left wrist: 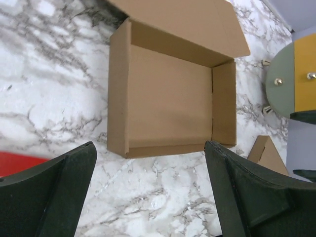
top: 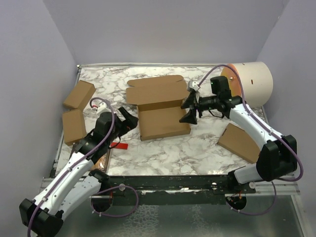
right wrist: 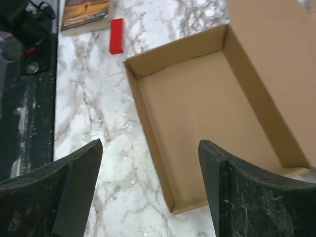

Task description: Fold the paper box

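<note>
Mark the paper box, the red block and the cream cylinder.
paper box (left wrist: pixel 170 98), left wrist view, on the tray's inner floor.
red block (right wrist: pixel 116 35), right wrist view, middle of its top face.
cream cylinder (top: pixel 256 81), top external view, on its curved side.

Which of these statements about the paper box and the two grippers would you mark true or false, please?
1. The paper box has its lid open. True.
2. The left gripper is shut on the box's wall. False: it is open and holds nothing.
3. The red block lies inside the box. False: it lies on the marble table, outside the box.
4. The right gripper is open. True.
</note>
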You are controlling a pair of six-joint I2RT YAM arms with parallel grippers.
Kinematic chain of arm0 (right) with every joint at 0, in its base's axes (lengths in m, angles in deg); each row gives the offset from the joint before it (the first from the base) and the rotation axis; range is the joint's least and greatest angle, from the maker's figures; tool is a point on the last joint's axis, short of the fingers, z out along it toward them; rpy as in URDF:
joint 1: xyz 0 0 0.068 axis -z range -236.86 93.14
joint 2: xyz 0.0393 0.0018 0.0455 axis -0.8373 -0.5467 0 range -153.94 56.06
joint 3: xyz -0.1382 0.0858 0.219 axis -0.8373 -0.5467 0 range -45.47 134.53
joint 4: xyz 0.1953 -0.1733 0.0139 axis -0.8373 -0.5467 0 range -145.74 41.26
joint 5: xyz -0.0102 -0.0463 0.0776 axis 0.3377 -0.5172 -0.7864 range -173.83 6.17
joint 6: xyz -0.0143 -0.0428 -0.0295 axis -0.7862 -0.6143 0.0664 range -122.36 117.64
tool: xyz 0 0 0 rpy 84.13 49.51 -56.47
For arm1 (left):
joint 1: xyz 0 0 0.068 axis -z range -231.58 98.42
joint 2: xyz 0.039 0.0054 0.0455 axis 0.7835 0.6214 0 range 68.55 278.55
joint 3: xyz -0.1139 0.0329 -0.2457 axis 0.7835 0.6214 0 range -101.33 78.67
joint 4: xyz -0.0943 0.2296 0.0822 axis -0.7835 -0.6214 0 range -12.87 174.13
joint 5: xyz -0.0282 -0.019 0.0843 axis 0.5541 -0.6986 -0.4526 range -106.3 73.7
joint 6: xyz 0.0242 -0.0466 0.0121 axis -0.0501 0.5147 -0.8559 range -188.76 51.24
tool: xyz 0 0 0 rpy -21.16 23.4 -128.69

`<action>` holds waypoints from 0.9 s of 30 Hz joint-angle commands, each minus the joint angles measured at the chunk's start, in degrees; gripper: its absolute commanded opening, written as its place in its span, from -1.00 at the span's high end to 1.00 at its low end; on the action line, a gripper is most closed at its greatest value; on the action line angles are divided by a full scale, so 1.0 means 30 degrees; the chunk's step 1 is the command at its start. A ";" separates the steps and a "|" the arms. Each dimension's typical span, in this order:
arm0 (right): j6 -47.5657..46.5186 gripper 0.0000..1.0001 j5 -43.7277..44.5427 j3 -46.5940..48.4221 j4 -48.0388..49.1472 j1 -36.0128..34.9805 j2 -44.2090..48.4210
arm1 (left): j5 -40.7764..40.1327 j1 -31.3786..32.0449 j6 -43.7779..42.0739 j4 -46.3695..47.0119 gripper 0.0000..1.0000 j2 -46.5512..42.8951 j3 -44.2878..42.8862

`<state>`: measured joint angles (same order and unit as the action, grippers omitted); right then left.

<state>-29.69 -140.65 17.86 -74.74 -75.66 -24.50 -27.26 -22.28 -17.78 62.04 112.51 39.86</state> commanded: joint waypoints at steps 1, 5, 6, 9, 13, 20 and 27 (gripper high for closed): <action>-0.0688 -0.58 -0.2521 -0.0137 -0.1932 0.0081 -0.1123 | -0.1286 -0.0114 0.4324 -0.3559 -0.86 -0.0727 0.0425; -0.0324 -0.61 -0.1834 -0.1971 -0.0080 0.0311 -0.0420 | -0.2383 -0.0099 0.6644 -0.7163 -0.85 0.0106 -0.0234; -0.0290 -0.62 -0.1781 -0.2290 0.0190 0.0383 -0.0288 | -0.2863 -0.0098 0.7183 -0.8120 -0.83 0.0311 -0.0448; -0.0030 -0.63 -0.1425 -0.2910 0.0944 0.0777 -0.0161 | -0.3483 -0.0084 0.8344 -0.9931 -0.69 0.0953 -0.0599; -0.0012 -0.63 -0.1165 -0.2819 0.0835 0.1161 -0.0644 | -0.3846 -0.0098 0.9556 -1.0460 -0.48 0.1930 0.0096; -0.0147 -0.63 -0.1291 -0.3021 0.0822 0.1460 -0.0525 | -0.3916 -0.0222 1.0443 -0.8902 -0.45 0.5144 0.0771; -0.0279 -0.63 -0.1628 -0.3151 0.0777 0.1610 -0.0524 | -0.3553 -0.1141 1.0064 -0.6207 -0.45 0.7841 0.0896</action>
<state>-30.04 -143.93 8.86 -73.95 -71.36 -26.75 -37.07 -24.03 12.10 37.98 133.28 42.09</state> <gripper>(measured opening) 0.814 0.727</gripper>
